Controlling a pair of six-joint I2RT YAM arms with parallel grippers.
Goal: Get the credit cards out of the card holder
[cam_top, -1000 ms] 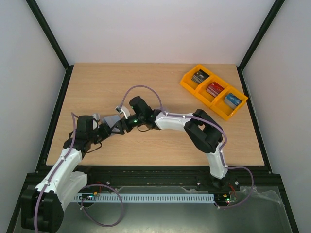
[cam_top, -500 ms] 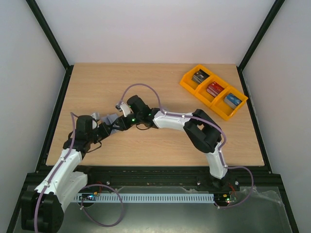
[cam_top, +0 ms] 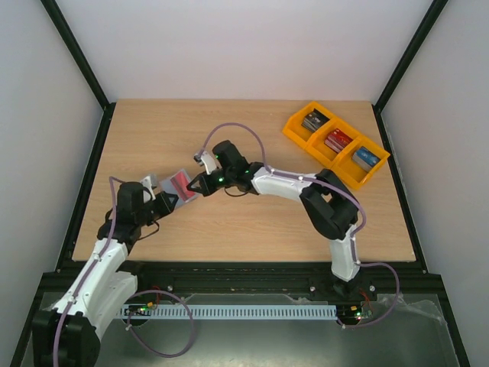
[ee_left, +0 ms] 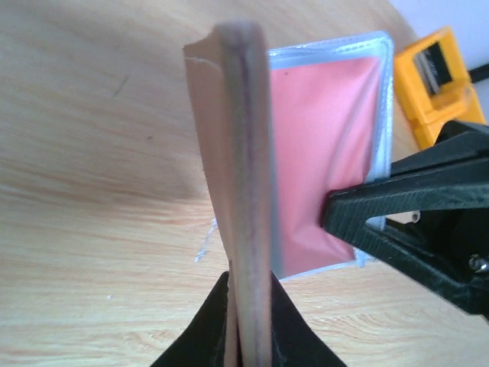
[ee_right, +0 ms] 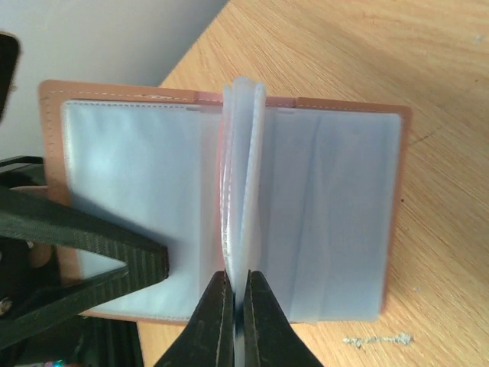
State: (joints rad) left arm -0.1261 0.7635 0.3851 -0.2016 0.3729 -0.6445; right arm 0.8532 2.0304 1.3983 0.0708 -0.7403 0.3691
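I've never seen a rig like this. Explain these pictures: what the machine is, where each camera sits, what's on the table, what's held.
This is a robot: a left arm and a right arm bolted at the near edge of a wooden table. The wide picture comes from a fixed camera above and behind them. The other two come from a small camera on each wrist, so each shows its own jaws at the bottom. On the table stands an orange bin whose three compartments hold a dark box, a red box and a blue box. Between the arms is the card holder, opened like a booklet. The left jaws are shut on its pinkish-tan cover; the right jaws are shut on its clear inner pockets. A reddish card shows inside one pocket.
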